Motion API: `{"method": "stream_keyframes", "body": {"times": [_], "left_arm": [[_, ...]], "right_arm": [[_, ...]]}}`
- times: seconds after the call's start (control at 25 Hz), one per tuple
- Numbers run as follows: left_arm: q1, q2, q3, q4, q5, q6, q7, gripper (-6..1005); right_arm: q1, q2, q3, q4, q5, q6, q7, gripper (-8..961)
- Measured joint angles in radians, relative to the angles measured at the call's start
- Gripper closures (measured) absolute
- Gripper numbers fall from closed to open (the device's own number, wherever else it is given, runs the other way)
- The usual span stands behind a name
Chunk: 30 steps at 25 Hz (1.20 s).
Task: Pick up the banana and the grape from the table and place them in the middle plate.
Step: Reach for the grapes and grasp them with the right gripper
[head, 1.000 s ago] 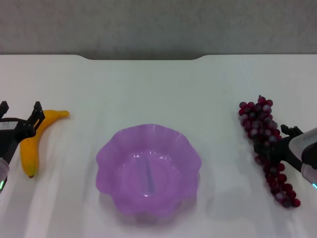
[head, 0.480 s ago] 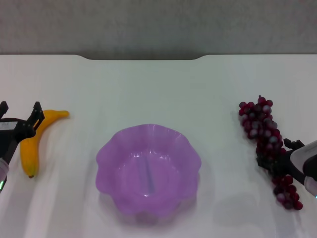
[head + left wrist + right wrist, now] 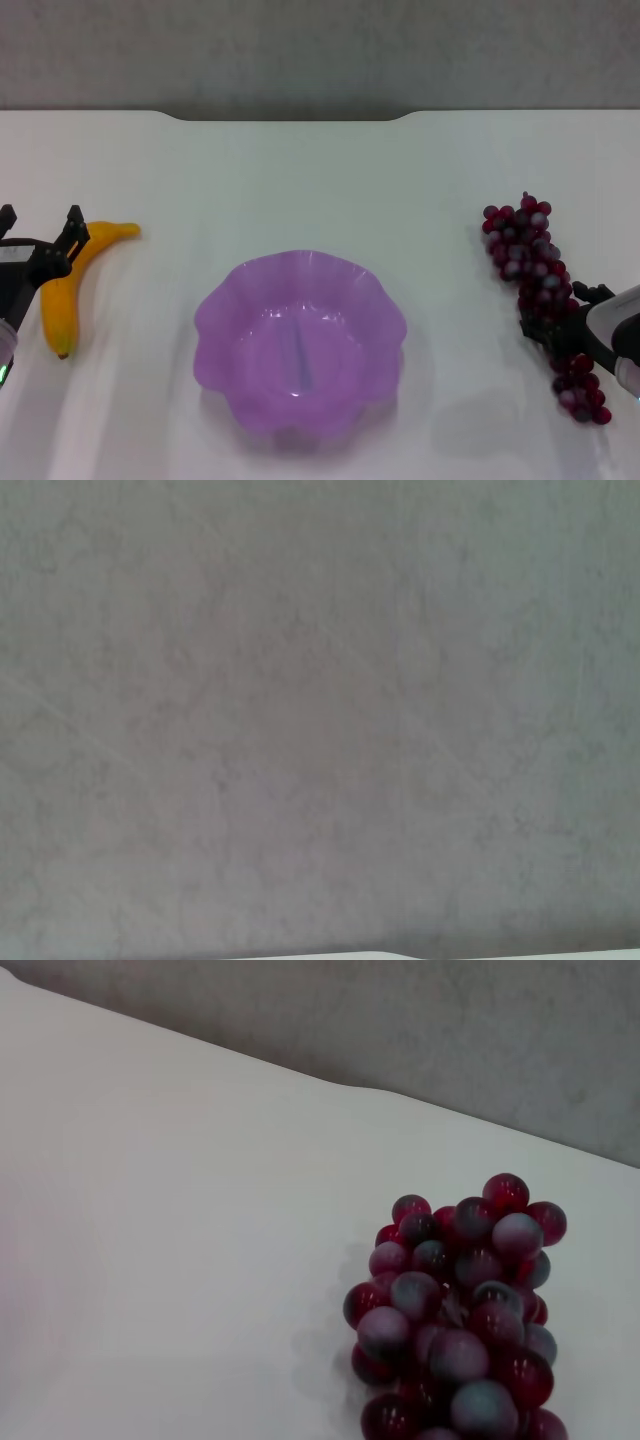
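The banana (image 3: 62,288) lies on the white table (image 3: 320,180) at the far left. My left gripper (image 3: 41,222) is open at the banana's far half, one finger (image 3: 74,224) overlapping it in the head view but not touching it. The grape bunch (image 3: 530,255) lies at the right, and its far end shows in the right wrist view (image 3: 460,1310). My right gripper (image 3: 562,312) is open and straddles the bunch's near half, a dark finger on each side. The purple scalloped middle plate (image 3: 230,300) sits empty between them, near the front. The left wrist view shows no task object.
The table's far edge has a notch (image 3: 290,118) with a grey wall (image 3: 320,50) behind it. The left wrist view shows only that grey wall (image 3: 320,720). Bare white tabletop lies between the plate and each fruit.
My right gripper has moved along the grape bunch toward its near end and has held still for the last half second. The left arm, banana and plate have not moved.
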Motion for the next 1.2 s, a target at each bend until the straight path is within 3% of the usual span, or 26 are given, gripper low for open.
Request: {"method": "stream_keyframes", "body": {"times": [0.68, 1.2], "left_arm": [[0.0, 0.0, 0.0, 0.0, 0.0, 0.0, 0.0, 134], [0.0, 0.0, 0.0, 0.0, 0.0, 0.0, 0.0, 134]], "right_arm": [[0.006, 0.0, 0.006, 0.007, 0.007, 0.012, 0.0, 339], [0.008, -0.004, 0.014, 0.007, 0.017, 0.005, 0.009, 412]]}}
